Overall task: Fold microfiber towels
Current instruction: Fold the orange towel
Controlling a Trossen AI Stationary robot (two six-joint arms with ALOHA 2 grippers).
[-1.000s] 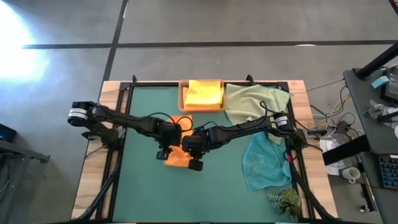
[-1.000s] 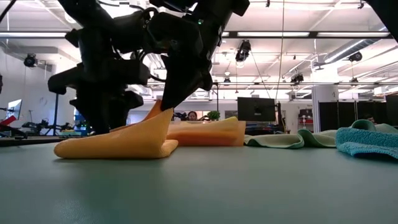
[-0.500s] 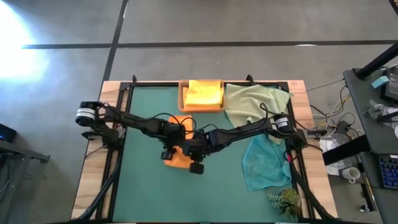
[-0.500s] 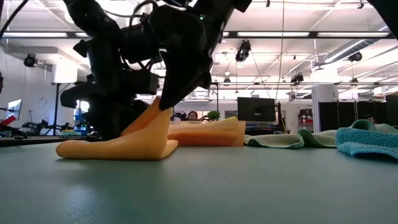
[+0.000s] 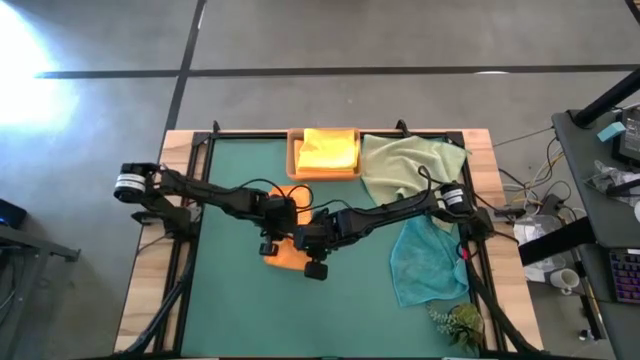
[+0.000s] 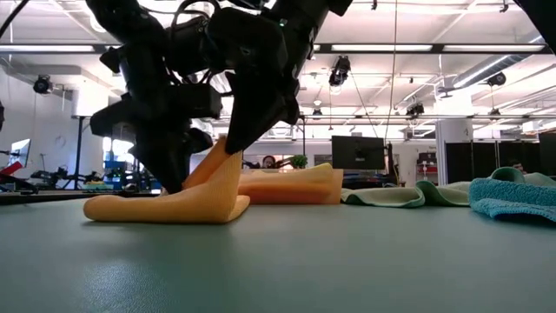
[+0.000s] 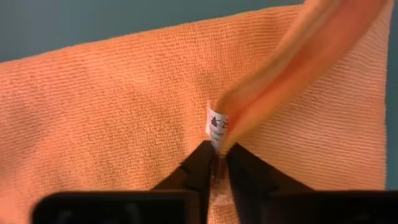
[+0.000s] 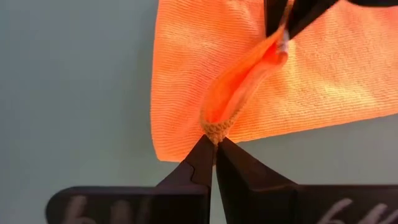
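Green mat (image 5: 240, 300), orange towel (image 7: 112, 106), white label (image 7: 216, 126) unreadable

Left gripper closing on the orange towel; left arm drawn back slightly.

We find that the left gripper (image 7: 217, 163), about half open a second ago, is now closing its fingers on a raised fold of the orange towel (image 5: 285, 253) beside the small white tag (image 7: 214, 126). We also record the towel's low end (image 6: 113, 209) lying slightly nearer the middle in the low view, and the left arm's base joint (image 5: 129, 184) moved inward, then partly back.
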